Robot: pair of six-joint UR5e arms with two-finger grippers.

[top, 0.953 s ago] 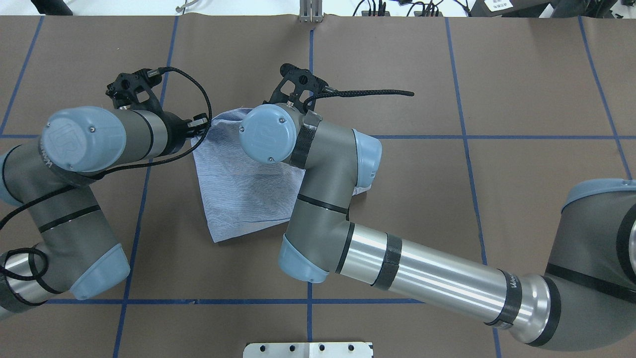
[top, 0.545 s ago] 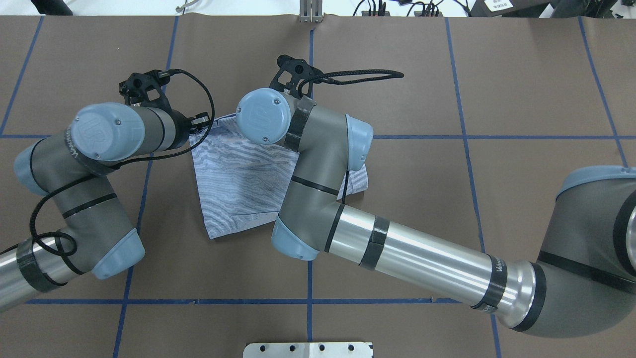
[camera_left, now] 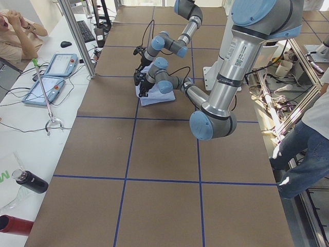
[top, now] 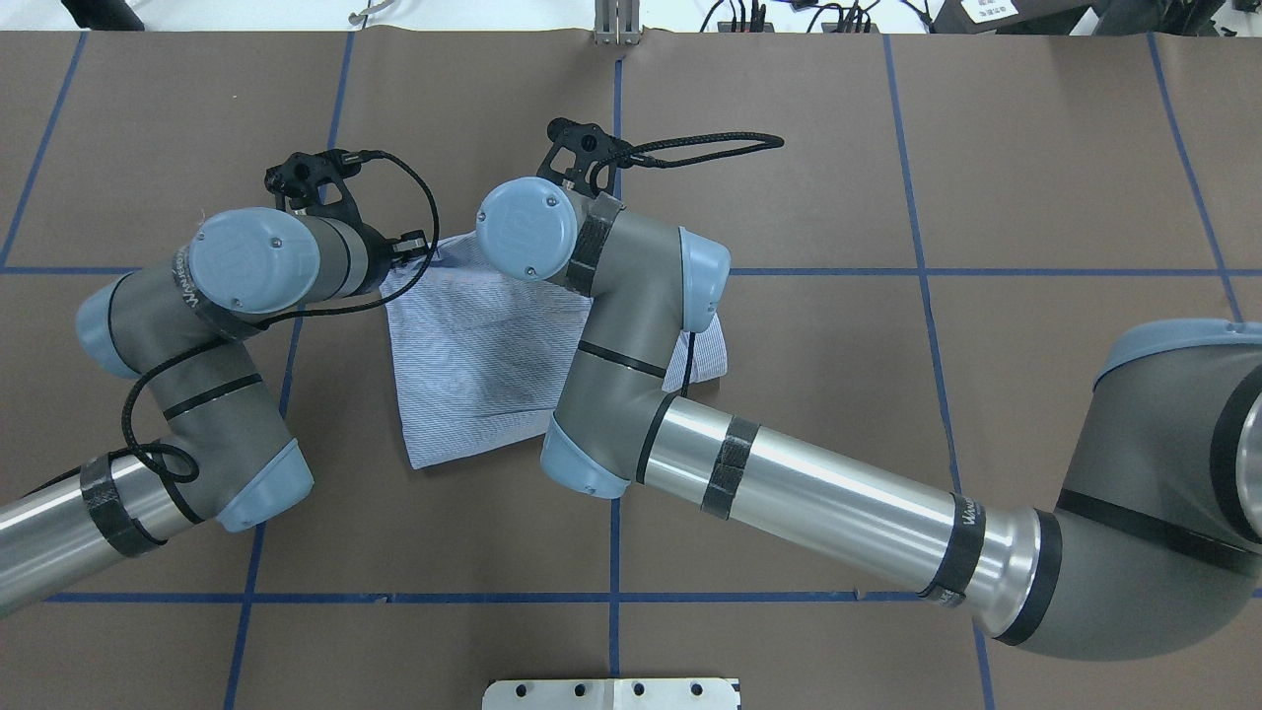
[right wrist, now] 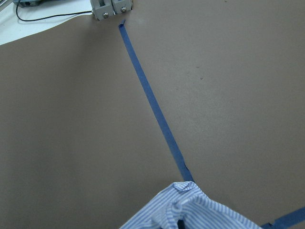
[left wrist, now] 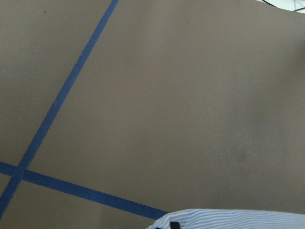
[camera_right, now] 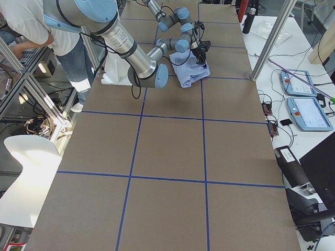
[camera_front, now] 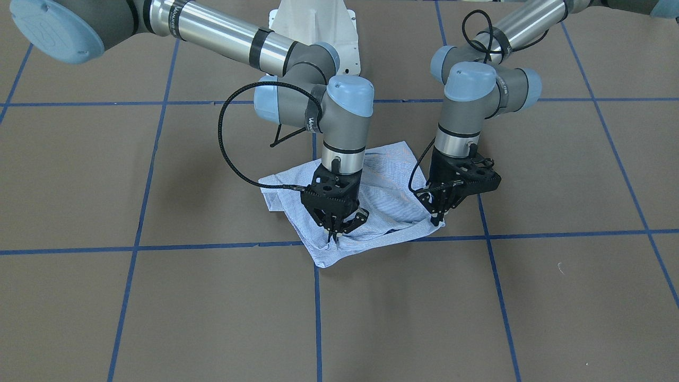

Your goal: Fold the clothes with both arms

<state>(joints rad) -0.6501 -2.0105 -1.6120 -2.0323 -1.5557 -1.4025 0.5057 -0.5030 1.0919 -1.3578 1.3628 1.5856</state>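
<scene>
The shirt [camera_front: 387, 191] lay near the middle of the brown-covered table [camera_front: 159, 307], folded down to a compact, roughly four-sided packet between the two arms. Its cloth was light blue with fine white stripes. From the overhead camera its upper layer [top: 473, 345] looked flat and smooth, with straight edges set at a slant to the blue tape lines [top: 922, 271], and its far edge lay across one of them. From the front-facing camera the edge farthest from the robot was less tidy: the top layer was gathered into a ridge with a dark gap beneath it, and a lower layer stuck out past it over a crossing of the tape. Collar, pocket and buttons could not be made out.

The right gripper [camera_front: 333, 234] pointed down at a slant, its fingers drawn together to a pinch on that gathered ridge. The left gripper [camera_front: 438, 218] was likewise closed, nipping the corner of the shirt on the robot's left side. Each wrist camera caught only a sliver of striped cloth at its lower border, crumpled in the right one [right wrist: 190, 210] and smoother in the left [left wrist: 238, 219].
</scene>
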